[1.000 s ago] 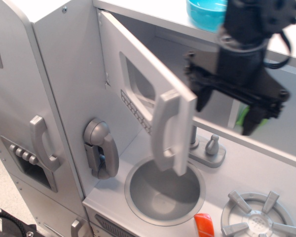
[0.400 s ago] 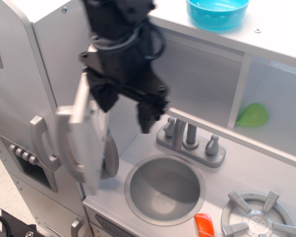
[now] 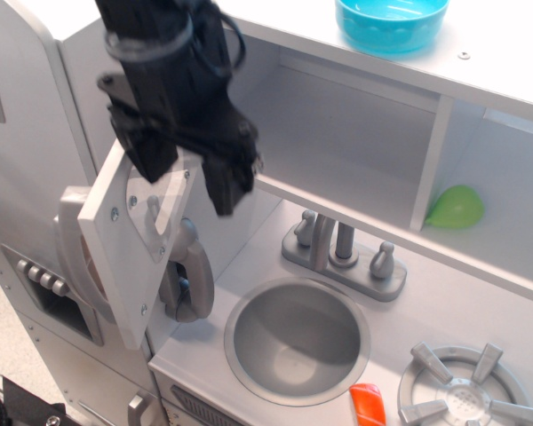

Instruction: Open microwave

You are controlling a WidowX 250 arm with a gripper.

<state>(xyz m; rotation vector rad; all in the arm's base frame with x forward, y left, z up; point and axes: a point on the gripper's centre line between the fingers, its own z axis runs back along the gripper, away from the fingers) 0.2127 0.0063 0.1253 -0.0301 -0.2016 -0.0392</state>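
Observation:
The microwave (image 3: 338, 133) is the silver-grey box compartment under the top shelf, and its inside is open to view. Its door (image 3: 124, 257) is swung far out to the left and shows its plain inner face with screws. The door's window opening and part of its bar handle can be seen, but the buttons face away and are hidden. My black gripper (image 3: 186, 191) hangs at the upper left, over the door's top edge. Its fingers are spread, both on the inner side of the door. They hold nothing.
A blue bowl (image 3: 391, 19) sits on the top shelf. A green object (image 3: 455, 206) lies in the right cubby. Below are the faucet (image 3: 338, 248), sink (image 3: 298, 337), burner (image 3: 466, 395), an orange item (image 3: 367, 404) and a toy phone (image 3: 188, 275). The tall grey door (image 3: 27, 177) is at left.
The microwave door has swung from half open to wide open, out to the left. My gripper has moved from the right side across to the left, following the door.

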